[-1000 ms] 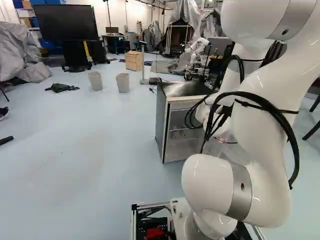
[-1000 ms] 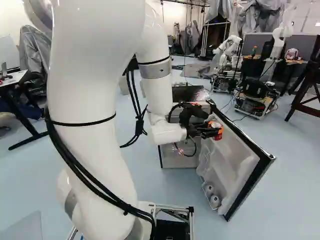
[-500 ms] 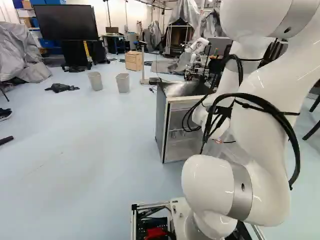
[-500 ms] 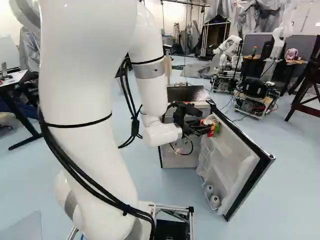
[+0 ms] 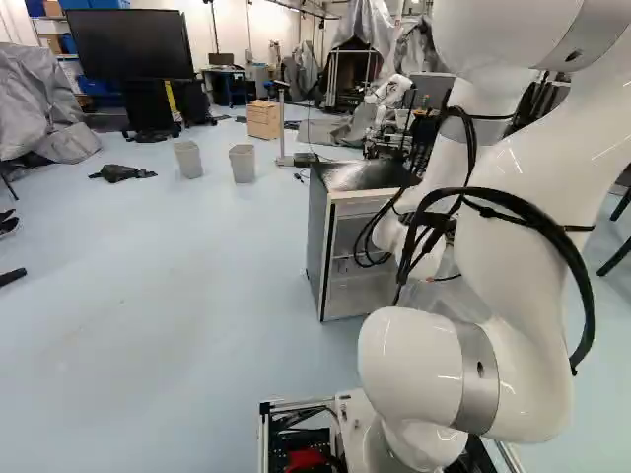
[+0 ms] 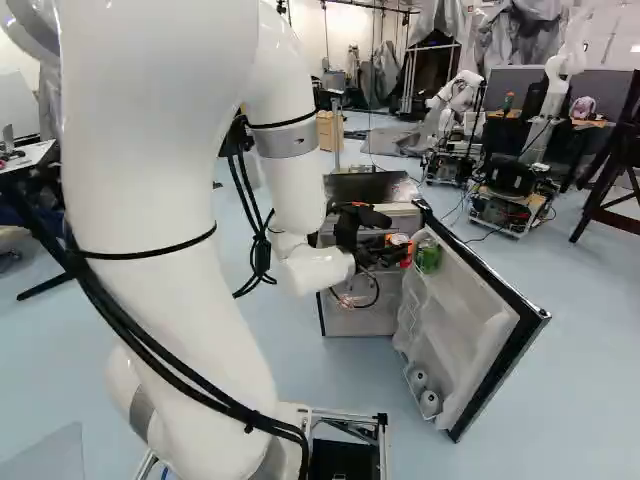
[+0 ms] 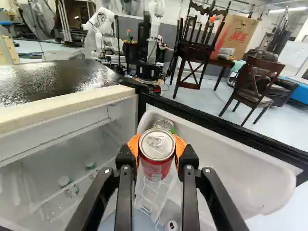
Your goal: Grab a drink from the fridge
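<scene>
Left base view: the arm (image 5: 513, 236) partly hides a fridge (image 5: 317, 241). Right base view: black fingers (image 6: 383, 255) hold a red can (image 6: 406, 263) by the open door (image 6: 475, 310). Wrist view: 2 orange pads (image 7: 134, 146) clasp the red can, a green can (image 7: 166, 124) just beyond.

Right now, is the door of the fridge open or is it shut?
Open. The door stands swung out from the fridge, its pale inner side showing, and the wrist view looks inside.
</scene>
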{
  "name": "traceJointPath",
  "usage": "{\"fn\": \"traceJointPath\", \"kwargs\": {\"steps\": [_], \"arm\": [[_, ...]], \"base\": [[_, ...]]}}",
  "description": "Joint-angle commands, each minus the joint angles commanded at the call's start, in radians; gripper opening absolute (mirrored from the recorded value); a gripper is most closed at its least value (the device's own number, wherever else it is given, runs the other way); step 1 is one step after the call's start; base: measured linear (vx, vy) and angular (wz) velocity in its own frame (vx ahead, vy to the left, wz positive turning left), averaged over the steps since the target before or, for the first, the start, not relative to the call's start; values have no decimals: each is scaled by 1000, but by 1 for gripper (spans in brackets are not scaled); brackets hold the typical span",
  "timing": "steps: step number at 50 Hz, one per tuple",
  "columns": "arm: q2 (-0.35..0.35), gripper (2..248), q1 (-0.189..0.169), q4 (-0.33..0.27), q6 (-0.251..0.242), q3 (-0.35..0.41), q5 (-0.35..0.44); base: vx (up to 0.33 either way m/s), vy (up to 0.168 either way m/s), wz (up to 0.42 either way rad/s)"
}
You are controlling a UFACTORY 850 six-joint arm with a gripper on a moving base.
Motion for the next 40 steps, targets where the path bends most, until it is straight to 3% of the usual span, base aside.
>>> {"fn": "traceJointPath", "kwargs": {"steps": [40], "arm": [[44, 95, 64, -176, 0, 52, 0]], "base": [[0, 0, 0]]}}
